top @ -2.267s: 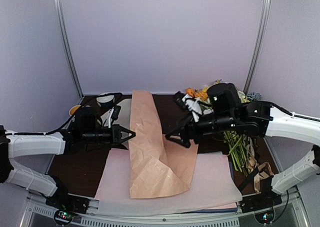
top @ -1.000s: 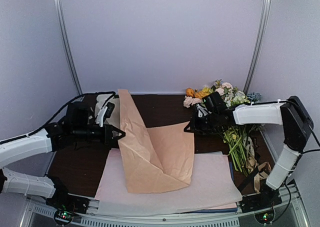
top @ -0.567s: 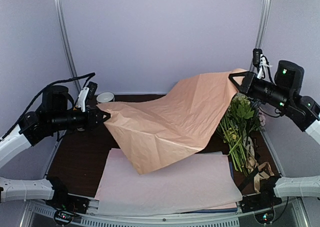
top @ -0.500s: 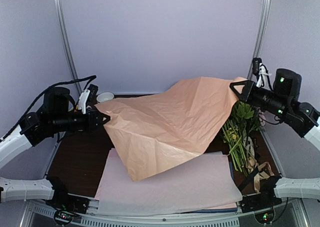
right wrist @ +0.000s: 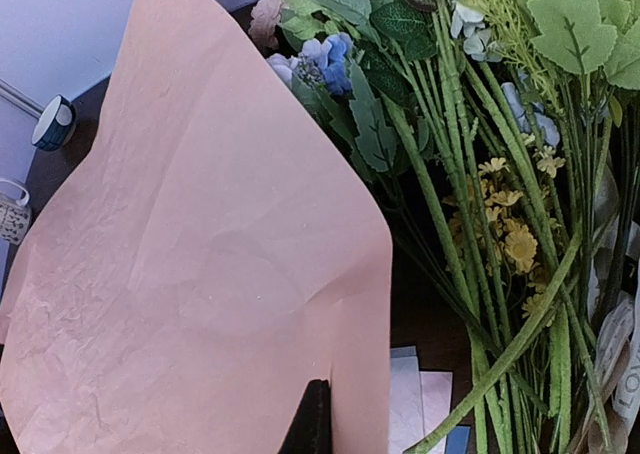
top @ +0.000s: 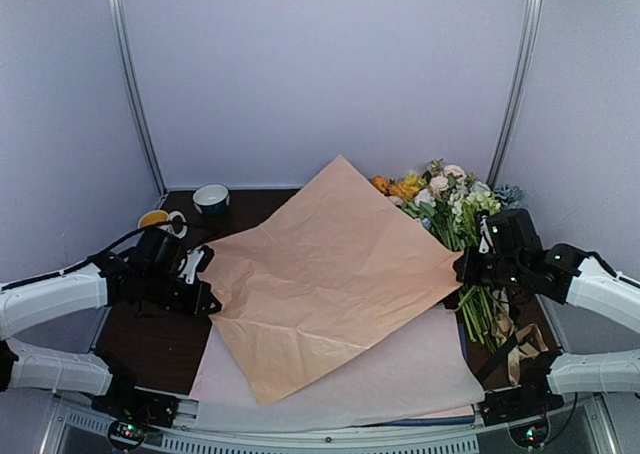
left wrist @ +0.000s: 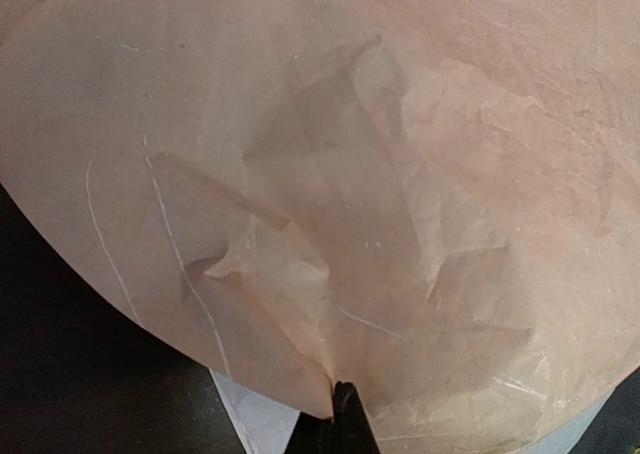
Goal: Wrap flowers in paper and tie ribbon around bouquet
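1. The paper [top: 335,264], a thin, softly creased peach-tan square, hung spread diamond-wise above pale pink sheets [top: 420,364] on the dark worktop [top: 150,339].
2. A small dark-walled bowl [top: 211,198] stood far left, and its contents could not be told.
3. Both arms reached low. The left jaws were pinched tight on the paper's left corner and the right jaws on its right corner, beside the green-stemmed flowers [top: 455,199].
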